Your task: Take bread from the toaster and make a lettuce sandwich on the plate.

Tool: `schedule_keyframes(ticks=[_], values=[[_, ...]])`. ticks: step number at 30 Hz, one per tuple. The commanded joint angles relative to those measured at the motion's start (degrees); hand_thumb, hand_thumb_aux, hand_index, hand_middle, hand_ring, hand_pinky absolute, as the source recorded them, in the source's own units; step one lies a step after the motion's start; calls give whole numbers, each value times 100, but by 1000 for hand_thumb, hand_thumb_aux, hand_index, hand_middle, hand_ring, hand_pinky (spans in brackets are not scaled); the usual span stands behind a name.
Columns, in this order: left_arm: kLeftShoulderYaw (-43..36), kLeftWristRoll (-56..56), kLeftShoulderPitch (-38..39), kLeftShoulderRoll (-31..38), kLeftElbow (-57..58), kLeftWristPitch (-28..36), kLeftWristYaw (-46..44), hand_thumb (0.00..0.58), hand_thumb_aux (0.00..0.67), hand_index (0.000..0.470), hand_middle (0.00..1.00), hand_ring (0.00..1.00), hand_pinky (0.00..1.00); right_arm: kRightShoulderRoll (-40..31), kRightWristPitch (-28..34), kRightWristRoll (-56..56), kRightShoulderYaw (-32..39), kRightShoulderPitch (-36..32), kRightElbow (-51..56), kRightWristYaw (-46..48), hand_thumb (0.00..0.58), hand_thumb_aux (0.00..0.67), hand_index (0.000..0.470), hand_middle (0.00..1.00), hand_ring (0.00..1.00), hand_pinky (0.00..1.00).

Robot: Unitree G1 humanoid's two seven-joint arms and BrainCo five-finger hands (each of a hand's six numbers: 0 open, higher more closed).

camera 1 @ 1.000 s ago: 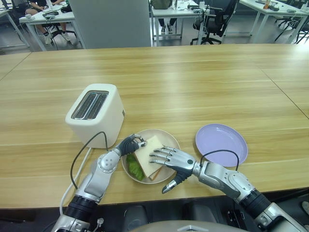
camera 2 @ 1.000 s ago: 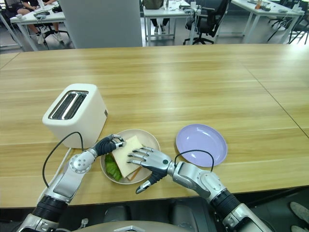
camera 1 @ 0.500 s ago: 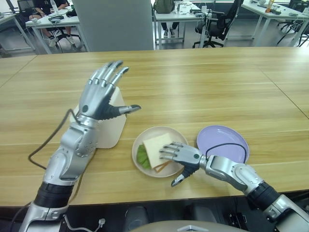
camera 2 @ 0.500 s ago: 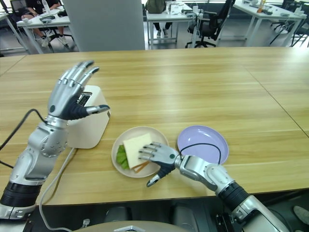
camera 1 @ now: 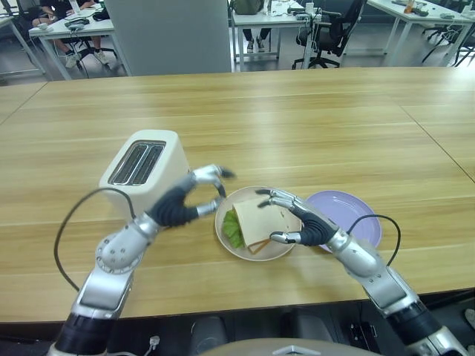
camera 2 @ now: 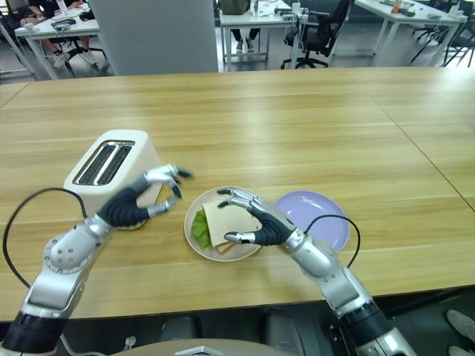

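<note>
The right hand (camera 1: 300,222) is moving clear above the finished sandwich. Any further squaring of the top bread slice is best done with a light, flat press and small nudges from the edges, since a hard push would likely slide the stack across the plate (camera 1: 241,254) or squeeze the leaf out sideways. That hand is spread wide and arched, holding nothing. Its fingertips (camera 1: 264,193) and thumb hover well above the slice. The sandwich lies in the middle of the plate, with lettuce poking out toward the plate's left rim and a lower slice just visible beneath. The left hand (camera 1: 185,202) hovers just off the plate's left rim, fingers loosely curled on nothing. Farther left of the plate stands the toaster (camera 1: 141,174), with no bread rising from its slots. A purple plate (camera 1: 360,219) lies just right of the plate.
</note>
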Motion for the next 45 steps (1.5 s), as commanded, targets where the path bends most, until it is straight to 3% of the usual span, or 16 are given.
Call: schedule_keyframes(ticks=[1,5,9,17,23,27,32,35,41,45], values=[[-504,-209,485,443,-282,49,-1062,580,670,460,961,961,961,-652,141,780,468,375,-273,1546,580,670,460,1000,1000,1000],[-1032,1402,638,704,179,194,-1163,580,670,460,1000,1000,1000,-935,-27,-393,521,462,161,1716,580,670,460,1000,1000,1000],[-1246,3202,703,833,654,362,-688,580,670,460,1000,1000,1000,-1005,-276,-2539,374,369,445,890,580,670,460,1000,1000,1000],[-1476,4937,487,422,1347,538,341,580,670,460,1000,1000,1000,-791,-67,-4310,362,214,1037,-200,580,670,460,1000,1000,1000],[-2103,5726,-546,-139,2846,527,809,580,670,460,1000,1000,1000,32,116,-4848,813,-559,2470,-606,580,670,460,1000,1000,1000],[-2481,6260,-2012,-835,4498,740,1509,580,670,460,1000,1000,1000,911,287,-5154,1165,-1874,4452,-1242,580,670,460,1000,1000,1000],[-2954,6971,-4035,-1574,6826,1181,2916,580,670,460,1000,1000,1000,1754,1080,-5670,1550,-3591,6936,-2730,580,670,460,1000,1000,1000],[-3041,6960,-4786,-1887,7931,1271,3519,580,670,460,1000,1000,1000,2043,1300,-5650,1643,-4263,7772,-3036,580,670,460,1000,1000,1000],[-3010,6676,-5088,-1843,8412,1002,3814,580,670,460,1000,1000,1000,2018,1082,-5479,1671,-4705,8090,-3270,580,670,460,1000,1000,1000],[-2712,6168,-4408,-1491,7388,776,3521,580,670,460,1000,1000,1000,1595,576,-5321,1592,-4422,7558,-3482,580,670,460,1000,1000,1000]])
